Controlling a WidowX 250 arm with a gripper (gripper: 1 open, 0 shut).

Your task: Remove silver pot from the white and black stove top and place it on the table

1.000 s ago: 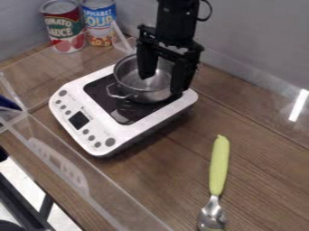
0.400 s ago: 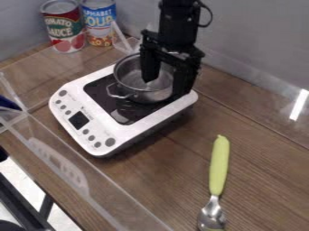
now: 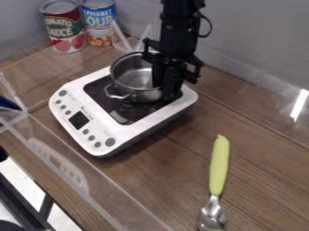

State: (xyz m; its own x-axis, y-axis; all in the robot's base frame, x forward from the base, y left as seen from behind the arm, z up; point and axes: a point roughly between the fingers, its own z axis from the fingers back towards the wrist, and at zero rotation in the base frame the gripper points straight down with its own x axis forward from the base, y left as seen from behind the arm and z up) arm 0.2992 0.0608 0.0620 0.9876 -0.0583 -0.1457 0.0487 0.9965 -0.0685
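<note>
The silver pot (image 3: 130,76) stands upright on the black surface of the white stove top (image 3: 85,113), which lies at the back left of the brown table (image 3: 259,117). My gripper (image 3: 168,88) points straight down at the pot's right side. Its black fingers are drawn close together, shut over the pot's right rim. The arm hides the pot's right wall and handle.
Two labelled food cans (image 3: 60,25) (image 3: 99,23) stand behind the stove by the wall. A spoon with a yellow-green handle (image 3: 218,167) lies at the front right. A clear plastic rim (image 3: 72,171) runs along the table's front edge.
The fingers, spread wide around the pot before, have closed together onto its right rim. The gripper has sunk slightly. The pot stays on the stove.
</note>
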